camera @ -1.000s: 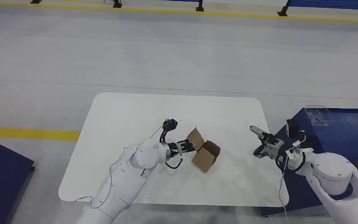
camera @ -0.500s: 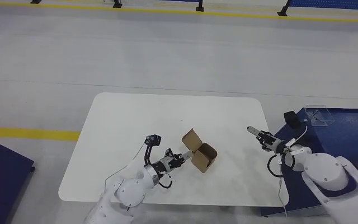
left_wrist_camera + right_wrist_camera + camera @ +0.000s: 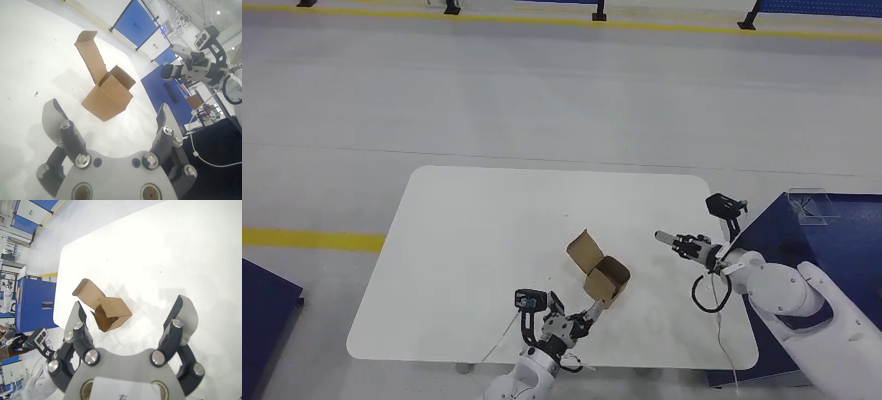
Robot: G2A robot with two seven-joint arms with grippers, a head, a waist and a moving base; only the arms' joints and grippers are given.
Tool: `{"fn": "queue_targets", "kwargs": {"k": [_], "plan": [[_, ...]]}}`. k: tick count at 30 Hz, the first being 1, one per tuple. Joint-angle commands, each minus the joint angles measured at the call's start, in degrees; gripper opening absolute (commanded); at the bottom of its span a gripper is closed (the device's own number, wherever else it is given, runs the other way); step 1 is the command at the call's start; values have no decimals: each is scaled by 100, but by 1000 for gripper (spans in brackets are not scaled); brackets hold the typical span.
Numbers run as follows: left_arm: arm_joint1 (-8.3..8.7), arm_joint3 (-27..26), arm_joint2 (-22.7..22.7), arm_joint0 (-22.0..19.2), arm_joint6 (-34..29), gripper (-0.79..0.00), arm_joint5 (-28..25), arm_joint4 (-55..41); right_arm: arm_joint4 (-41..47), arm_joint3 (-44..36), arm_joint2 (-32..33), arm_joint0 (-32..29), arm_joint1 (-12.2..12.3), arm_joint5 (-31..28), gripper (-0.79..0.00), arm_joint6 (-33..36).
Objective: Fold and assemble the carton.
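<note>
Carton (image 3: 599,268) sits on the worktop (image 3: 462,230), flap up. Left jaws gape empty on its near side. Right jaws, wide open and empty too, hang to its right.

A brown carton (image 3: 608,282), one flap raised and its top open, sits right of centre on a white table (image 3: 462,240), with the left gripper (image 3: 592,309) at the near edge seemingly just short of touching it and the right gripper (image 3: 666,240) pointing at it from farther off.
</note>
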Motion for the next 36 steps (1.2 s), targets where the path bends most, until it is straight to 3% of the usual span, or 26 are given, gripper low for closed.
{"fn": "queue_targets", "kwargs": {"k": [1,3,4,5,7,9,14,22,29,36], "plan": [[1,-3,-2,1,-8,0,8,22,-1,0,-1,1,0,0,0,0],[1,-3,-2,1,-8,0,8,22,191,-7,-67,-56,-8,-55,0,232],[1,-3,-2,1,-8,0,8,22,793,65,-120,-97,-25,-171,0,820],[1,-3,-2,1,-8,0,8,22,495,277,-38,109,5,-438,0,1197],[0,16,-69,11,48,0,117,7,-1080,374,-167,130,5,-225,0,160],[-21,55,-56,18,167,0,538,221,-1084,362,-383,146,-56,-298,0,155],[-212,181,605,-11,819,0,1903,1292,-1553,1176,-975,704,-285,-869,0,-123],[-632,922,1265,-492,1423,0,3009,1699,-1580,2365,-2044,1621,-864,-1709,0,-763],[-991,1495,1442,-1036,1224,0,3337,1399,-1752,2681,-2603,1977,-1210,-2037,0,-684],[-1241,1937,1579,-1333,1065,0,3632,1495,-1710,2729,-2718,1962,-1336,-2467,0,-378]]}}
